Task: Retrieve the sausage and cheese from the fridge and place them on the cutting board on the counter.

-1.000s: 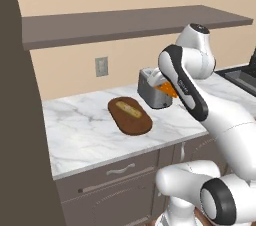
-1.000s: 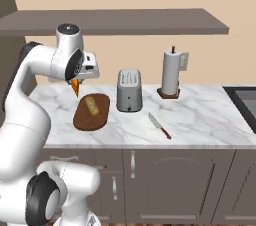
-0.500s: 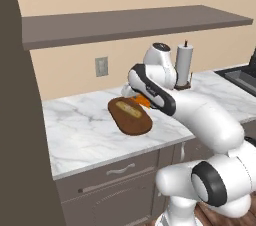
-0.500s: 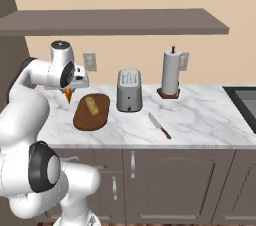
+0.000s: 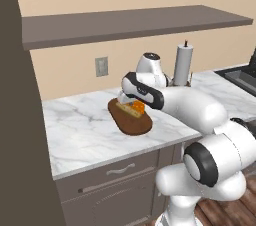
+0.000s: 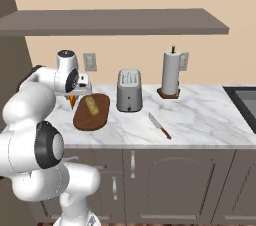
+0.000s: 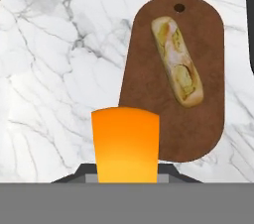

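The end effector is closed on the cheese (a bright orange wedge) and holds it above the left edge of the cutting board. The board lies on the counter, left of the toaster. A tan-yellow lumpy food item lies on the board.

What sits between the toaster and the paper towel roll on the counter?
Nothing: in the right base view, bare marble counter runs between the toaster and the paper towel roll. The knife lies nearer the front edge, not between them.
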{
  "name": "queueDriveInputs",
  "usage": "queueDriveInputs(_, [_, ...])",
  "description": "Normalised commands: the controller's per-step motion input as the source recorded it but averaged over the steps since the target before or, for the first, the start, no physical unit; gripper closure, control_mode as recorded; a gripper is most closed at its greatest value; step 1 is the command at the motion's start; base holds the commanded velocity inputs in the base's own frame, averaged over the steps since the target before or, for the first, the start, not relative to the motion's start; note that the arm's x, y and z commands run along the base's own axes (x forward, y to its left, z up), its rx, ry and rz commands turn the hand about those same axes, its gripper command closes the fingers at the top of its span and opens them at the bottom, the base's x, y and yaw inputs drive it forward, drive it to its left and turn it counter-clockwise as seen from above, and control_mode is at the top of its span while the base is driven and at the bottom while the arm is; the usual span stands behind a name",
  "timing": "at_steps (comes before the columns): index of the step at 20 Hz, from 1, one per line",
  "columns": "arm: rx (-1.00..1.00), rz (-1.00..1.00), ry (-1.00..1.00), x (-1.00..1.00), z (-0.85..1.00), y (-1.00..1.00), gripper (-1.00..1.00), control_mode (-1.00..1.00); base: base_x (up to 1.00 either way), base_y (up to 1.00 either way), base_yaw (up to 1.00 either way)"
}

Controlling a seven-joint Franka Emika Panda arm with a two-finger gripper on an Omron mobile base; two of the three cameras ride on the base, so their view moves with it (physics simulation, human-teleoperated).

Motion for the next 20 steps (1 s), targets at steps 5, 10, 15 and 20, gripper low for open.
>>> queueDriveInputs(5, [-0.04,-0.04,0.00,0.25,-0.33,0.04,1.00,-1.00,0.00,0.00,0.00])
queueDriveInputs(10, [-0.08,-0.06,0.00,0.14,-0.45,0.03,1.00,-1.00,0.00,0.00,0.00])
queueDriveInputs(15, [-0.05,-0.09,0.00,0.27,-0.41,0.00,1.00,-1.00,0.00,0.00,0.00])
queueDriveInputs(20, [0.00,-0.04,0.00,0.38,-0.23,0.03,1.00,-1.00,0.00,0.00,0.00])
